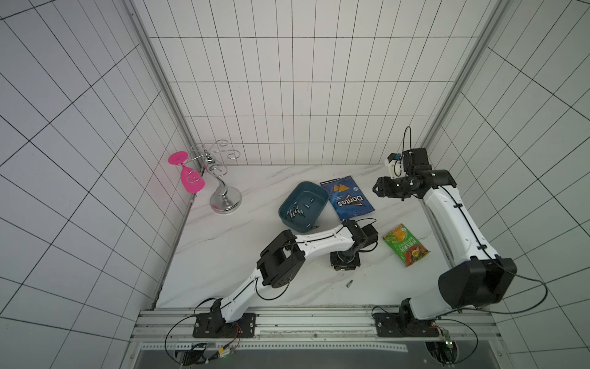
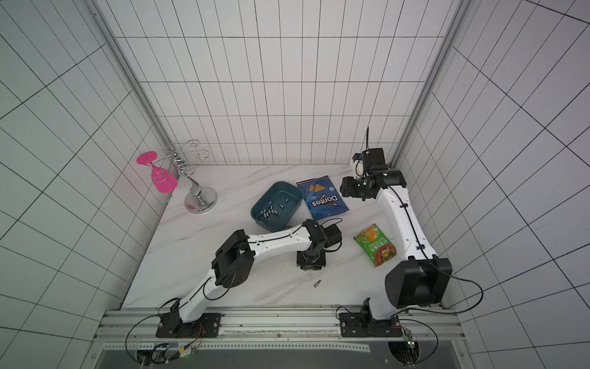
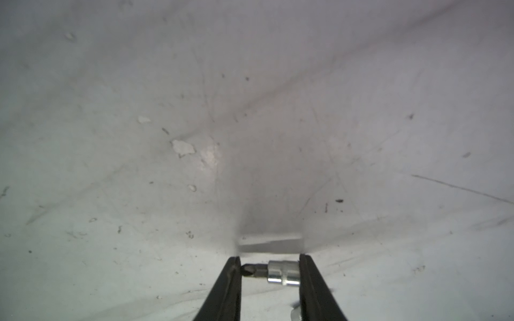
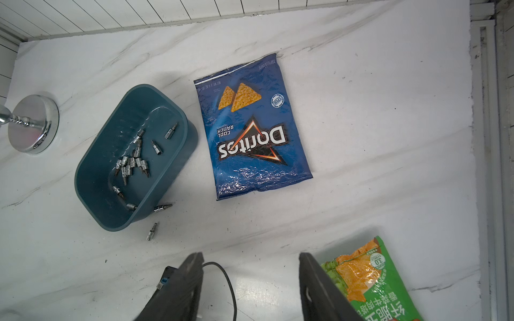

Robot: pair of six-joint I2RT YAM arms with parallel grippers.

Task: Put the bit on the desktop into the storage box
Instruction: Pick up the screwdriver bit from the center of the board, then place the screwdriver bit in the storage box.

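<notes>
As its wrist points down — the left pincer (image 3: 269, 262) grips a bit (image 3: 281, 273).

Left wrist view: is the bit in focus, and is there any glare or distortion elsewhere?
Left wrist view: bit fairly sharp, glare on its chrome collar; desktop beyond hazy, partly shadowed. Right wrist view: Doritos bag crisp, foil glinting. In both top views: wall tiles stretched toward the corners.
</notes>
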